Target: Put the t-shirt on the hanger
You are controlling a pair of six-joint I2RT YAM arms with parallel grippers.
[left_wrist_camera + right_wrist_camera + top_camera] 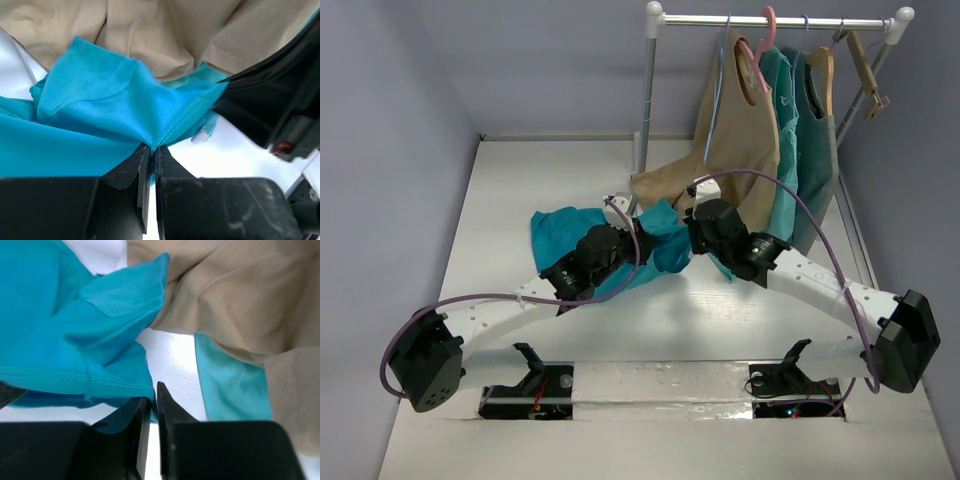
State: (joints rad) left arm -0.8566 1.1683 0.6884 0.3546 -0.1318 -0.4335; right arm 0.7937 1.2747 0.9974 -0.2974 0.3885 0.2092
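The teal-blue t-shirt [558, 236] is partly held up off the white table, between both grippers. My left gripper [638, 236] is shut on a stitched fold of it in the left wrist view [152, 147]; the cloth [95, 105] fans out from the jaws. My right gripper [696, 228] is shut on a hem edge of the t-shirt [60, 340] in the right wrist view [154, 390]. A thin light-blue hanger [719, 75] hangs on the rail, left of the pink hanger, beside the beige shirt.
A clothes rack [647, 90] stands at the back right with a beige shirt [745, 140] on a pink hanger [752, 62], greener teal tops [788, 150] and a wooden hanger [865, 65]. The beige shirt's lower part [165, 30] drapes onto the table just behind the grippers.
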